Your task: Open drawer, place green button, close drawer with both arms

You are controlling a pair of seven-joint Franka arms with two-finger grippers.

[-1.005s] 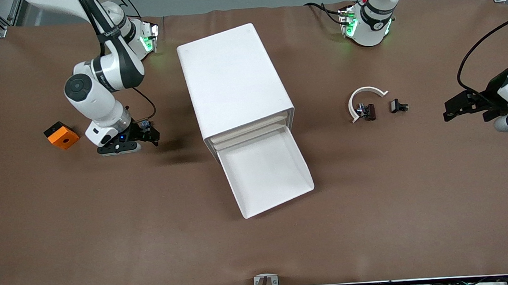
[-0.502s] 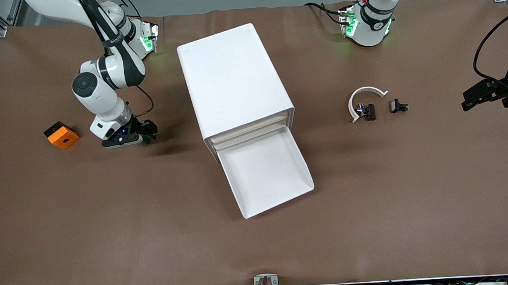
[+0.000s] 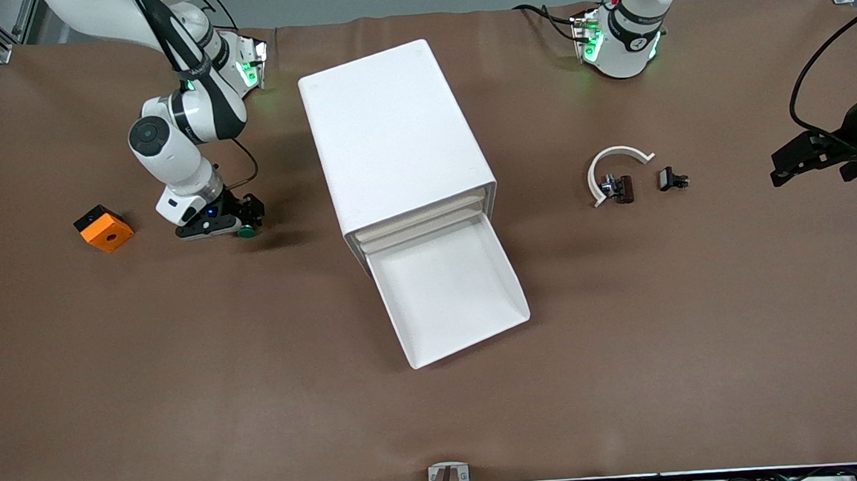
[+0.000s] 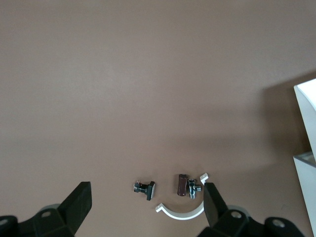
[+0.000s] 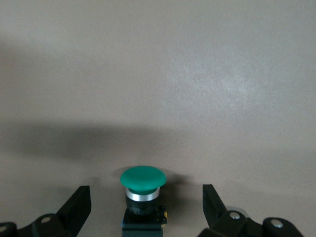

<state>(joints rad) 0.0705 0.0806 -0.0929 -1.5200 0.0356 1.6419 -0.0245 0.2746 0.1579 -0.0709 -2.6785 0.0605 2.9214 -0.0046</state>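
Note:
The white cabinet (image 3: 392, 131) stands mid-table with its lowest drawer (image 3: 451, 298) pulled out and nothing in it. The button (image 3: 248, 231), green cap on a black body, rests on the table toward the right arm's end. My right gripper (image 3: 246, 220) is low at the button, open. In the right wrist view the button (image 5: 143, 180) sits between the spread fingers (image 5: 79, 205) of the right gripper (image 5: 144, 200), and neither touches it. My left gripper (image 3: 785, 165) hangs open over the table at the left arm's end. In the left wrist view the left gripper (image 4: 146, 197) holds nothing.
An orange block (image 3: 104, 228) with a hole lies beside the right gripper, toward the table's end. A white arc (image 3: 614, 166) and small black parts (image 3: 672, 179) lie between the cabinet and the left gripper; the left wrist view shows the arc (image 4: 180, 212) and parts (image 4: 144, 188).
The right gripper has come down and shifted toward the right arm's base, so the green cap now shows at its fingertips. The left arm drew back toward the table's end.

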